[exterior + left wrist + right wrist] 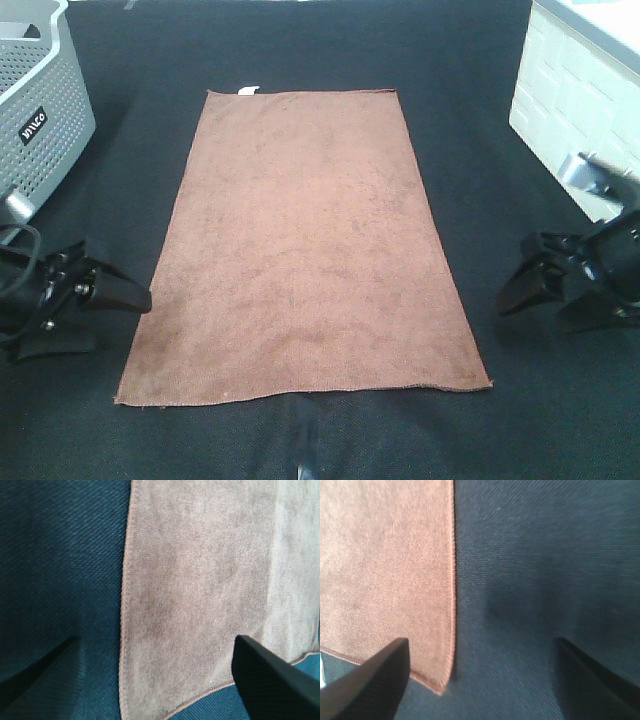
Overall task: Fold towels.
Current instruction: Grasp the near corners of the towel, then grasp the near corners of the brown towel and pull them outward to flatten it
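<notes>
The reddish-brown towel (305,250) lies flat and unfolded on the black table, long side running away from me, with a small white tag (249,90) at its far left corner. My left gripper (128,298) is open and empty just off the towel's near left edge. My right gripper (520,290) is open and empty a little right of the towel's near right edge. The left wrist view shows the towel's left edge and near corner (200,595) between the open fingers (270,680). The right wrist view shows the right edge and near corner (385,570) by one finger (370,685).
A grey perforated basket (40,100) stands at the far left. A white box (580,90) stands at the far right. The black cloth-covered table (480,130) surrounds the towel on all sides.
</notes>
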